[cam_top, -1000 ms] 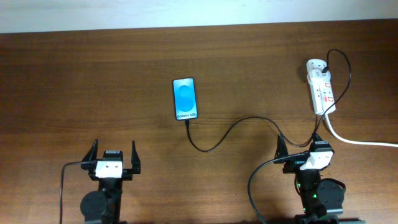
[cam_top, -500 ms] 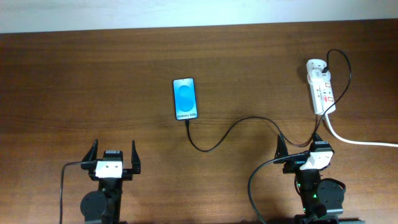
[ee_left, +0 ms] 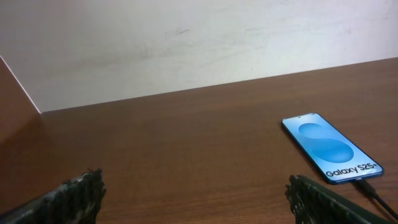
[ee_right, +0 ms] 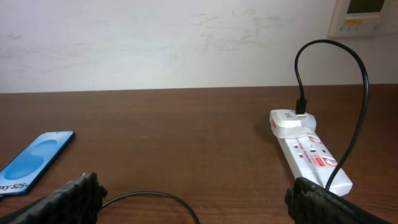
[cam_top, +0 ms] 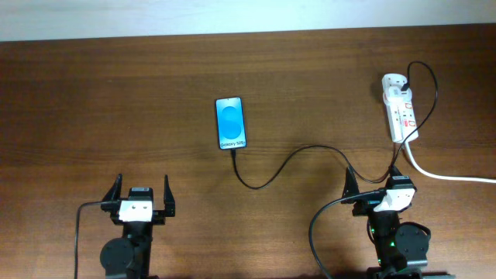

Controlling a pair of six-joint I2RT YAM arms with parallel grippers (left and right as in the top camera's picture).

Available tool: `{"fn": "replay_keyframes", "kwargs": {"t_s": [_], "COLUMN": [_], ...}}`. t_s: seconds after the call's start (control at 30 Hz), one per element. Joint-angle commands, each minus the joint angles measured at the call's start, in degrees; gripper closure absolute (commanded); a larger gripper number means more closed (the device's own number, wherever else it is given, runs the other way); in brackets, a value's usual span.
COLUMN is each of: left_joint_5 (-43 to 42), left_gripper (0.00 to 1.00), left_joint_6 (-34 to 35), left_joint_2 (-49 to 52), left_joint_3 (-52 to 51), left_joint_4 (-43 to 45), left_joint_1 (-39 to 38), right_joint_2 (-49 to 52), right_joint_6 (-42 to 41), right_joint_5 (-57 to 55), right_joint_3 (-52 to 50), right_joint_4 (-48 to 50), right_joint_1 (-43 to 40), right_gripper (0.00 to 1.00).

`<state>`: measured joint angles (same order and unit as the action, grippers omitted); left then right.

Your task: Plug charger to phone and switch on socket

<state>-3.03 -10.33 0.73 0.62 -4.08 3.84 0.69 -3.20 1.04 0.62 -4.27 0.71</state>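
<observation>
Overhead view: the phone lies flat with its screen lit near the centre of the table. The charger runs in a loose curve from the phone's lower edge, where its plug tip meets the frame, to the socket at the far right, from which the white cord leads off. The left gripper and right gripper sit at the near edge, well apart from the phone, both with fingers spread and grasping nothing; the position of the socket switches cannot be determined.
</observation>
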Motion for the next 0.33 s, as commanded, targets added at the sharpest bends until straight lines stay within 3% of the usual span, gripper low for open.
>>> {"fn": "replay_keyframes", "kwargs": {"t_s": [0.0,0.3], "left_joint_5": [-0.22,-0.22], "left_gripper": [0.01,0.01], "left_joint_6": [-0.94,-0.94], "left_joint_2": [-0.39,-0.39], "left_joint_3": [-0.11,-0.11], "left_joint_4": [-0.35,-0.35], "left_joint_1": [0.35,0.35], "right_joint_2": [-0.48,-0.48], "right_joint_6": [-0.22,-0.22], "right_joint_5": [-0.46,-0.46], "right_joint_3": [-0.31,-0.31], "right_joint_4": [-0.31,-0.31], "right_joint_1": [-0.37,-0.37], "right_gripper": [0.02,0.02]}}
